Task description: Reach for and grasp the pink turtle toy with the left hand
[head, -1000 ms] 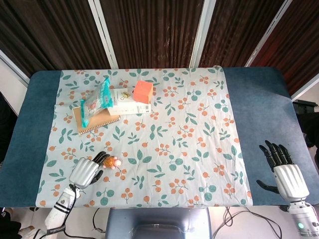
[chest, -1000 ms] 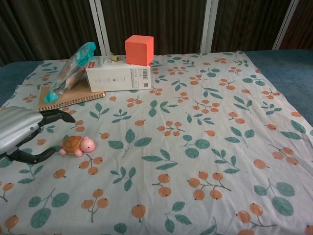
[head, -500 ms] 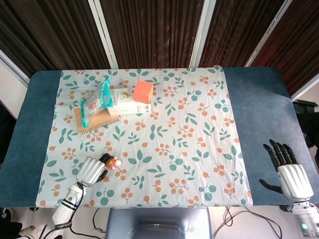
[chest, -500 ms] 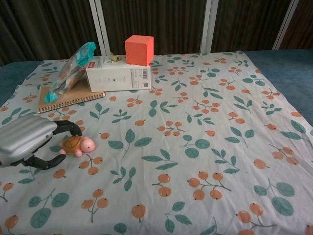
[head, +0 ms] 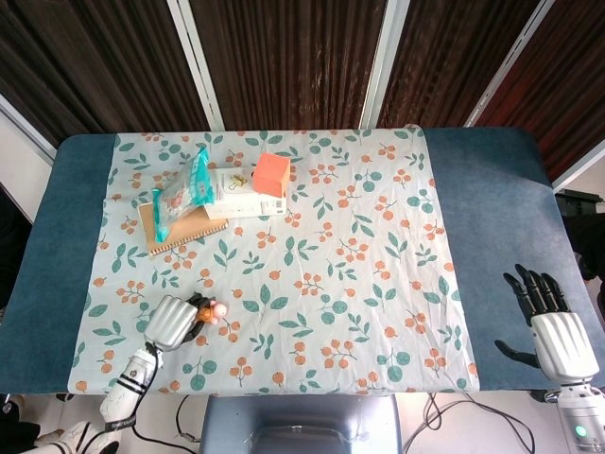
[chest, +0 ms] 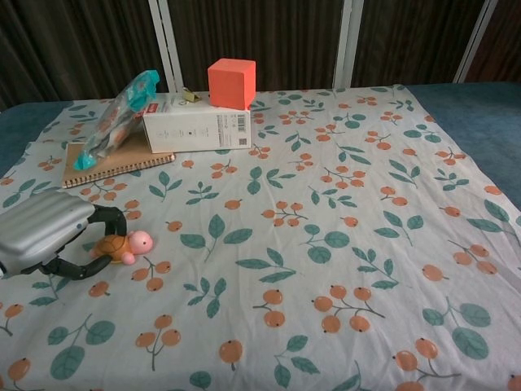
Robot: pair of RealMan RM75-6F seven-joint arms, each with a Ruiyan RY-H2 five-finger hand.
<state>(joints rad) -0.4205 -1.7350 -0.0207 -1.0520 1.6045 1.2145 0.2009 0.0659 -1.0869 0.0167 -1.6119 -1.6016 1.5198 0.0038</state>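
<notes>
The pink turtle toy (chest: 130, 243) with a brown shell lies on the floral cloth near the front left; its pink head (head: 216, 308) pokes out to the right. My left hand (chest: 49, 235) (head: 172, 320) has its dark fingers curled around the turtle's shell from the left, fingers around the far side and thumb along the near side. The toy still rests on the cloth. My right hand (head: 550, 323) hovers at the table's front right corner, off the cloth, fingers spread and holding nothing. It does not show in the chest view.
At the back left stand a white box (chest: 195, 129), an orange cube (chest: 231, 82) on it, a teal snack bag (chest: 114, 116) and a spiral notebook (chest: 106, 161). The floral cloth (chest: 326, 212) covers the blue table (head: 492, 199).
My left hand slid right and closed its fingers around the turtle's shell, covering most of it. The right hand drifted slightly down and right.
</notes>
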